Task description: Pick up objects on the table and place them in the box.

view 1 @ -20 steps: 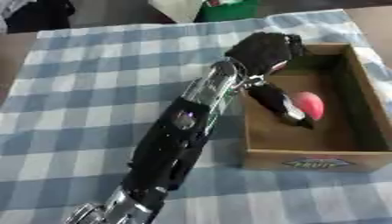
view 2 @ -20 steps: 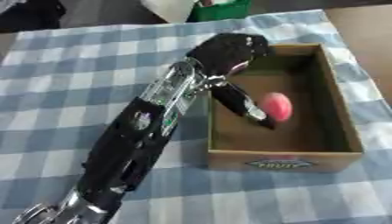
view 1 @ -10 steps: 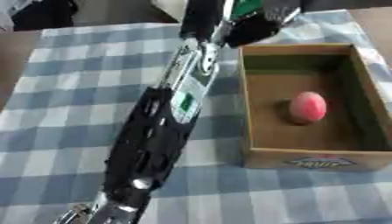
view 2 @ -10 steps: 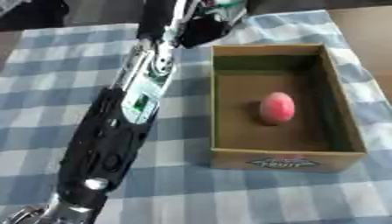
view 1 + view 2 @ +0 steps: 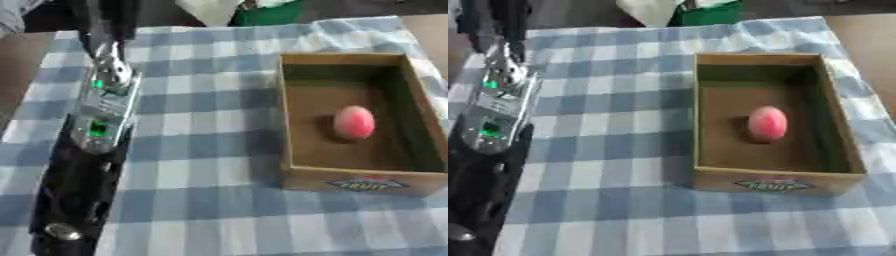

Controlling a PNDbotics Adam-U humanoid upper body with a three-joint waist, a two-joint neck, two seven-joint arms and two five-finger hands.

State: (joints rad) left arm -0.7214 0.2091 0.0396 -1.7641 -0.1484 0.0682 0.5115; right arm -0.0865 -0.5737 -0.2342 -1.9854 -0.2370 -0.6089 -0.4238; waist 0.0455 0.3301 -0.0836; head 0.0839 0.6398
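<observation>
brown cardboard, open at the top: the rectangular box (image 5: 360, 180) with a printed label on its near wall sits on the right side of a blue-and-white checked tablecloth (image 5: 206, 140). inside it, a pink egg-shaped object (image 5: 353, 122) lies on the box floor, roughly central and a little toward the far-right, clear of all four walls. on the left side of the scene the robot's left arm (image 5: 92, 145), black with a silver section showing small green lights, stretches from the near-left corner up toward the far edge, well apart from the box. its hand runs out past the top of both views, so the state of the fingers cannot be told, and nothing shows in its hold. the right hand appears in neither view. at the far edge, beyond the cloth, a green object (image 5: 269, 13) and something pale (image 5: 206, 10) are partly seen.
</observation>
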